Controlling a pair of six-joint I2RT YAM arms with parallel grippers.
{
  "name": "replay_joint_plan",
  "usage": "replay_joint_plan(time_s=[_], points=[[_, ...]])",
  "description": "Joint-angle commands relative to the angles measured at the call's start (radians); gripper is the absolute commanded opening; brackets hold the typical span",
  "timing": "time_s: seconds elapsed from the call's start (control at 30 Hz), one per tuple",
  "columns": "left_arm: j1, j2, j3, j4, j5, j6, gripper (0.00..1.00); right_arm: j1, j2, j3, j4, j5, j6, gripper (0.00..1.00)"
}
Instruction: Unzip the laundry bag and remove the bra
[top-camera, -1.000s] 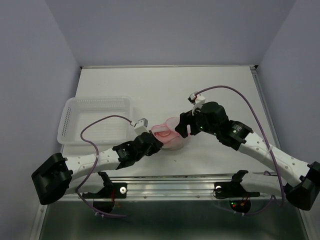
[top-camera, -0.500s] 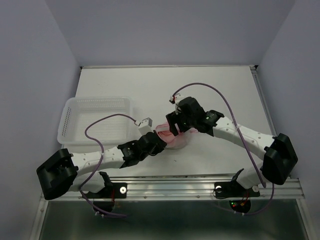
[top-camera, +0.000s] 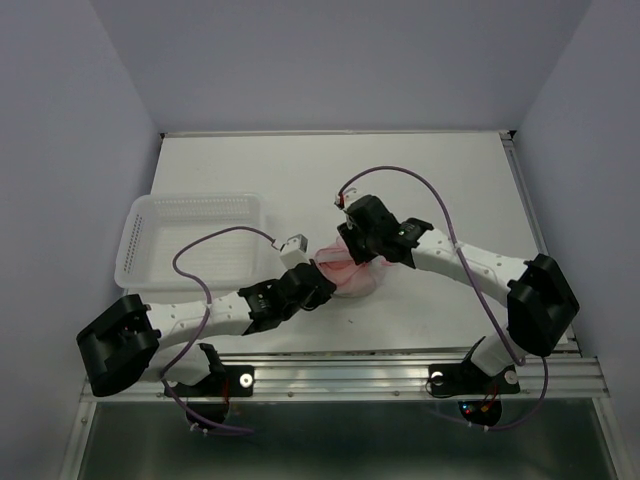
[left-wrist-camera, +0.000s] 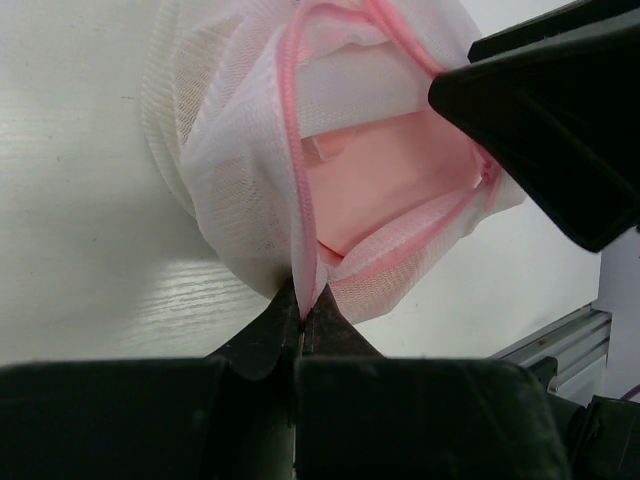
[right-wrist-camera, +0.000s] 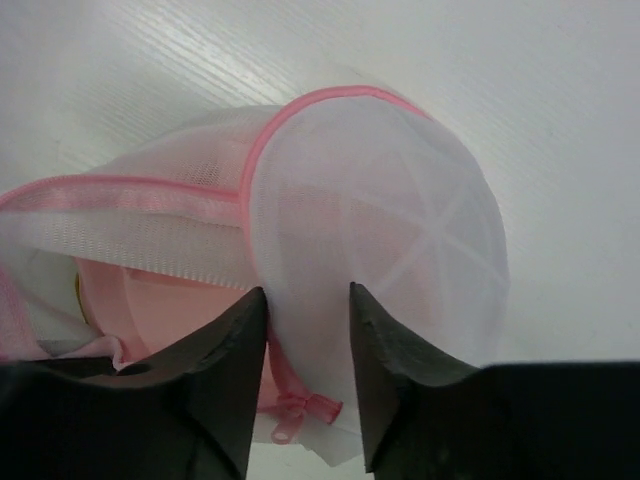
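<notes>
While between lilac walls (top-camera: 70, 150), white table (top-camera: 330, 170).

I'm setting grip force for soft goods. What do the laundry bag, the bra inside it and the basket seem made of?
Laundry bag: fine translucent white mesh fabric, weave visible, matte, with pink woven zipper trim. Bra: smooth, matte pink fabric that looks soft; exact textile unclear. Basket: translucent white plastic, likely rigid, with slotted walls.
</notes>
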Motion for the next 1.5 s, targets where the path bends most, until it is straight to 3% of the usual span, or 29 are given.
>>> replay_joint_plan(time_s=[0.0,0.03,0.17,0.47,0.73,0.83,0.87,0.93,0.97,1.03,1.27,1.47], points=[[-0.007,0.01,0.047,0.016,-0.025,0.006,0.0,-0.003,0.007,0.04,0.006,0.072,-0.008,0.33],[-0.005,0.012,0.046,0.016,-0.025,0.003,0.0,-0.003,0.0,0.042,0.006,0.077,-0.004,0.19],[-0.005,0.019,0.033,0.037,-0.017,-0.015,0.0,-0.003,-0.072,0.022,0.048,0.093,0.027,0.02],[-0.005,0.036,0.029,0.076,-0.016,-0.04,0.0,-0.003,-0.408,-0.217,0.35,0.127,0.145,0.01],[-0.005,-0.027,0.018,0.068,-0.034,-0.05,0.07,-0.003,-0.756,-0.661,0.71,0.232,0.315,0.01],[-0.005,-0.039,0.03,0.048,-0.03,-0.033,0.25,-0.003,-0.815,-0.759,0.807,0.215,0.332,0.01],[-0.003,-0.053,0.05,0.03,-0.034,-0.012,0.42,-0.003,-0.836,-0.794,0.819,0.193,0.312,0.01],[-0.003,-0.076,0.078,-0.045,-0.052,0.012,0.62,-0.003,-0.85,-0.808,0.832,0.173,0.286,0.01],[0.0,-0.105,0.104,-0.071,-0.075,0.051,0.79,-0.003,-0.856,-0.81,0.83,0.164,0.256,0.01],[0.013,-0.137,0.131,-0.154,-0.091,0.092,0.9,-0.003,-0.861,-0.806,0.83,0.126,0.222,0.01],[0.168,-0.208,0.3,-0.276,0.009,0.434,0.95,-0.003,-0.835,-0.762,0.802,0.009,0.133,0.01],[0.23,-0.039,0.484,-0.337,0.177,0.752,0.95,-0.003,-0.791,-0.724,0.799,-0.077,0.104,0.01]])
